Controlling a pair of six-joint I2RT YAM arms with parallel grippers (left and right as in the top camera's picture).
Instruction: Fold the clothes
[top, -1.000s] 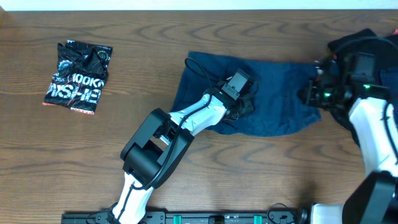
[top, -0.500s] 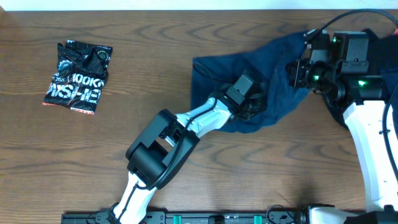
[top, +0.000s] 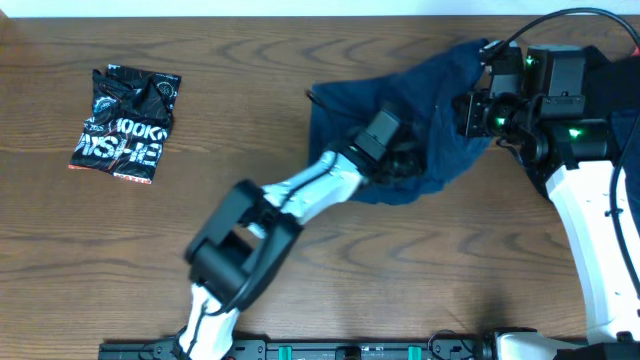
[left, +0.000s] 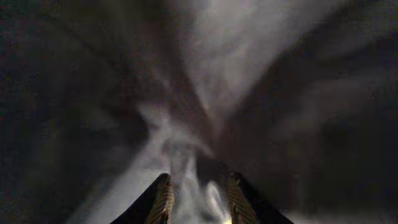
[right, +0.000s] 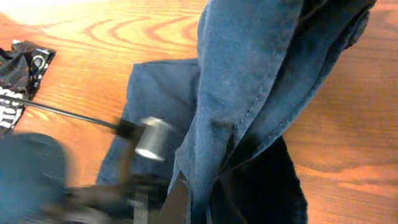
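Status on the fold:

- blue garment (top: 425, 105) sits on the far-centre part of the table (top: 300, 50), long axis roughly left-right. Its left part lies flat on the wood and its right end is raised off it.
- right gripper (top: 470, 112) is at that raised right end. In the right wrist view the cloth (right: 249, 93) hangs taut and runs into the finger area at the bottom edge, so we read it as clamped on the garment's right edge. The fingertips themselves are mostly hidden.
- left gripper (top: 398, 162) is in the middle of the garment, near its front edge. In the left wrist view both fingers (left: 160, 200) stand close together with a ridge of fabric (left: 205, 74) bunched between them, but we read it as part open, holding no cloth.
- key relation: the flat, free end of the garment lies to the left of both grippers. The left gripper sits between that end and the right gripper, roughly on the fold line.
- our judgement: the next move is to take hold of the cloth with the left gripper and draw it leftward, stretching the garment out. The left arm owns that travel and the right keeps hold of the raised end.
- snack bag (top: 125, 118) is well apart at far left, out of the path.
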